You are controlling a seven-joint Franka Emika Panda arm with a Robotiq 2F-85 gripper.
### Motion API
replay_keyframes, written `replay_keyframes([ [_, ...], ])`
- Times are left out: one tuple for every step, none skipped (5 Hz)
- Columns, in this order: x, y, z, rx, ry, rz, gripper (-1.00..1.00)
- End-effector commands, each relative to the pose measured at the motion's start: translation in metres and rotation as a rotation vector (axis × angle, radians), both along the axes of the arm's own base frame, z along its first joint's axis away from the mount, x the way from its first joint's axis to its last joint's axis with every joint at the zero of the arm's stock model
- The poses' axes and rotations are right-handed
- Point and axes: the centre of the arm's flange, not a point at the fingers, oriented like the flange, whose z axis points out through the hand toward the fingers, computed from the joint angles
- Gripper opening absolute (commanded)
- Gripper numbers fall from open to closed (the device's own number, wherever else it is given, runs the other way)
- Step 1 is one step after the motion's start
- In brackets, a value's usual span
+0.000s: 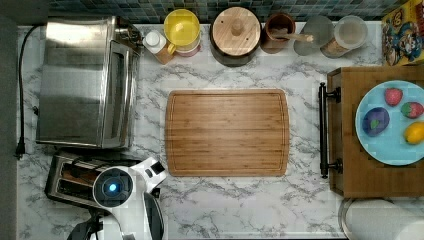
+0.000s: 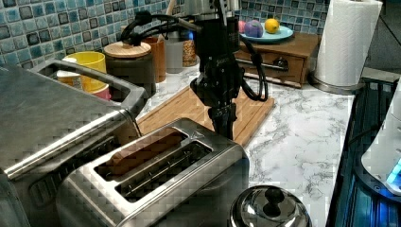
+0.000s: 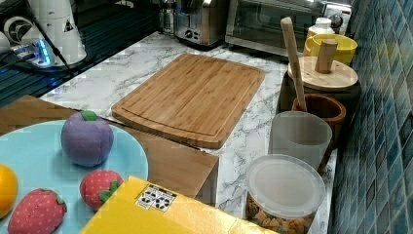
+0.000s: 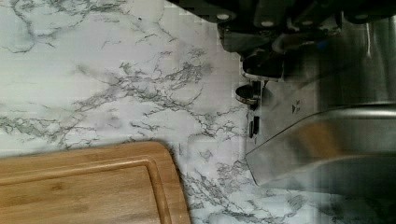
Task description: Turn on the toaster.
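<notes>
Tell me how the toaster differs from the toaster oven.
The toaster is smaller and lower; the toaster oven beside it is bigger and boxier. The toaster has two open slots on top; the oven has a front door with a bar handle. Both are brushed steel on the marble counter.

Bamboo cutting board [image 1: 227,132] mid-counter, toaster oven [image 1: 82,82] at the top view's left, fruit plate [image 1: 385,145] opposite.

Top view: straight down over the desk [image 1: 240,210], whole surface in frame.
Left view: low, close behind the toaster [image 2: 156,184], facing along the desk toward the plate [image 2: 269,37].
Right view: opposite end, close over the plate, facing back.
Wrist view: very near the desk.
Shared: cutting board [image 1: 227,132] in all four.
</notes>
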Motion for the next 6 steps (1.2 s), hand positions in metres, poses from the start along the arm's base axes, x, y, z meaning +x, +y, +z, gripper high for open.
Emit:
replay_keyframes([
  [-0.023,0.012,-0.013,0.050,0.056,0.053,-1.00],
  [-0.041,0.012,-0.035,0.032,0.093,0.079,-1.00],
  [-0.060,0.015,-0.057,0.004,0.104,0.114,-1.00],
  [-0.073,0.010,-0.084,-0.027,0.091,0.111,-1.00],
  [-0.090,-0.009,-0.124,-0.073,0.114,0.091,-1.00],
  [-0.111,-0.026,-0.157,-0.084,0.143,0.087,-1.00],
])
